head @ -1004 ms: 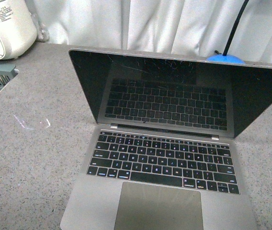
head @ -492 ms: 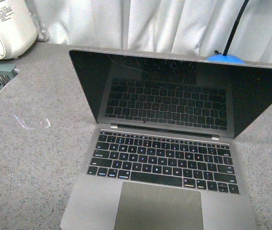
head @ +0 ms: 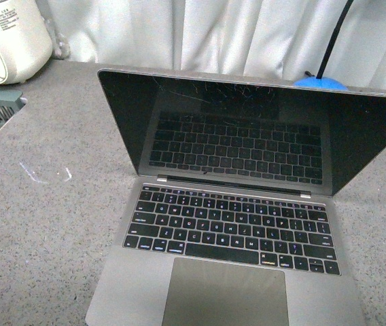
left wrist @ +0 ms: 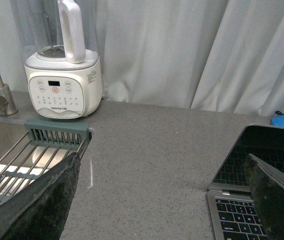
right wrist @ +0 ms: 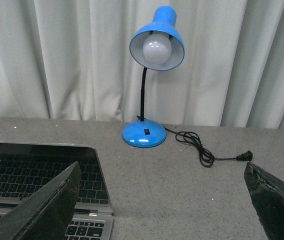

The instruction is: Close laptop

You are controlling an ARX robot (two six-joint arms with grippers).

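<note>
The laptop (head: 227,224) stands open on the grey counter in the front view, space-grey with black keys, a large trackpad and a scratched black screen tilted back. Neither arm shows in the front view. In the left wrist view the laptop's left corner (left wrist: 242,200) lies by one finger of my open left gripper (left wrist: 164,200), which hovers over bare counter. In the right wrist view the laptop's right corner (right wrist: 42,175) lies by one finger of my open right gripper (right wrist: 164,200). Both grippers are empty.
A white blender base (left wrist: 64,87) and a sink with a wire rack (left wrist: 37,150) are left of the laptop. A blue desk lamp (right wrist: 149,75) with a loose black cord (right wrist: 202,150) stands behind on the right. White curtains (head: 200,34) hang at the back.
</note>
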